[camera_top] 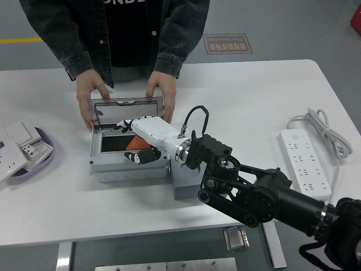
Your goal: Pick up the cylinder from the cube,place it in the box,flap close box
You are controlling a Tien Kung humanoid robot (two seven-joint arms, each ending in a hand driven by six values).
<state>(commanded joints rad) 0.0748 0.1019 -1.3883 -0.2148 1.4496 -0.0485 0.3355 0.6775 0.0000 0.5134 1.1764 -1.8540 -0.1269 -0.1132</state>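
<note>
Releasing the orange cylinder (134, 143) from its curled fingers, the robot's white right hand (141, 141) hovers over the open grey box (130, 169), steadied by a person's hands (161, 93).

Right arm (265, 197): enters from lower right corner, black jointed links run up and to the left across the table's near side. A cable loops above the wrist. White-shelled right hand (141, 140) is extended leftward, palm down. Fingers (142, 157) curled, dark fingertips tucked under, opening around an orange cylinder (135, 143) seen beneath the palm. Thumb side points toward near edge. Left arm not visible.
</note>
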